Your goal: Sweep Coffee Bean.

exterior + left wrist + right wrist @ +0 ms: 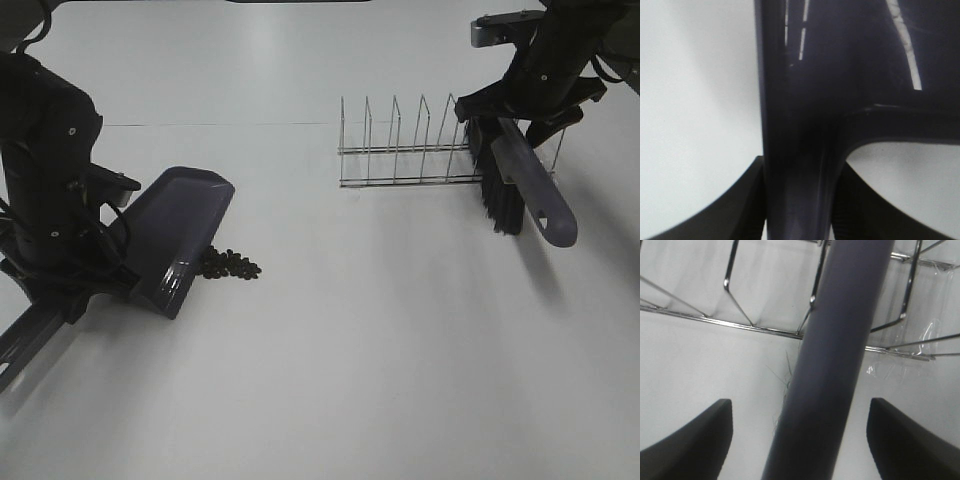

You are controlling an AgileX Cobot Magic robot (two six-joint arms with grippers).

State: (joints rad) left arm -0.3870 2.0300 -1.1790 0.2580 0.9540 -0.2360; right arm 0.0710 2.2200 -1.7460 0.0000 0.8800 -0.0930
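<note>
Now: coffee beans [230, 265] lie heaped on the surface [380, 350], touching the dustpan [180, 230] lip. Light, hard, loose; we expect rolling, so we sweep, not pinch. Our left claw [800, 200] pinches the dustpan handle; right claw [802, 440] spread astride the brush [835, 340] handle.

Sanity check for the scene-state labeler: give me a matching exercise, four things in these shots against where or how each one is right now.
Things:
1 dustpan
2 coffee beans
3 brush
4 wire rack

States:
A small dark pile on the table at the pan's lip
B handle between the jaws of the open right gripper
C handle clamped in the left gripper
D bare metal, standing on the far side

Pairs: 1-C, 2-A, 3-B, 4-D
</note>
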